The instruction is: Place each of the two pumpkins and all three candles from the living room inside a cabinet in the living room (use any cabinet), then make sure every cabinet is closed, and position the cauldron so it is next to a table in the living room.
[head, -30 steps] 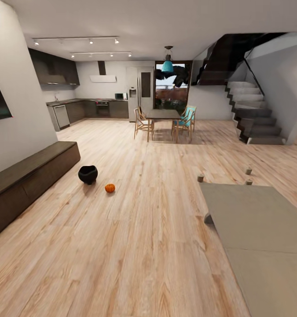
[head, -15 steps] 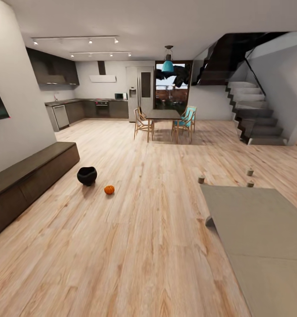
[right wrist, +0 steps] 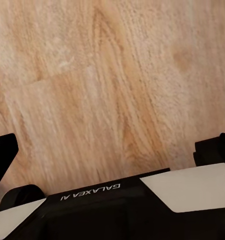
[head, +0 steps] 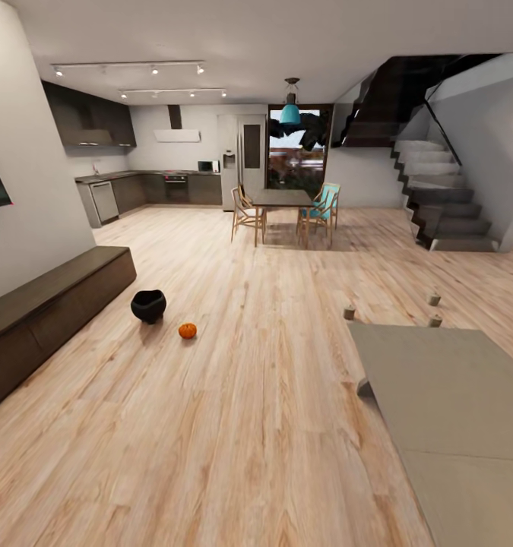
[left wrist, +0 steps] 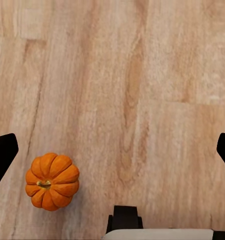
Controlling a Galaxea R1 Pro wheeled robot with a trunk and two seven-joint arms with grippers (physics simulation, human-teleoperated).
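Scattered start: cauldron (head: 149, 305) and one pumpkin (head: 187, 330) on the floor (head: 248, 425) near the shut cabinet (head: 51, 304); three candles (head: 349, 312) beyond the grey tabletop (head: 454, 410). Second pumpkin (left wrist: 52, 181) below the left end effector (left wrist: 112, 155). Both end effectors' (right wrist: 112, 150) fingers wide apart, empty, tips cut off at frame edges.

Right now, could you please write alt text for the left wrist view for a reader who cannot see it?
A small ribbed orange pumpkin sits on the light wooden plank floor, seen from above. The left gripper is open, its two dark fingertips at opposite edges, holding nothing.
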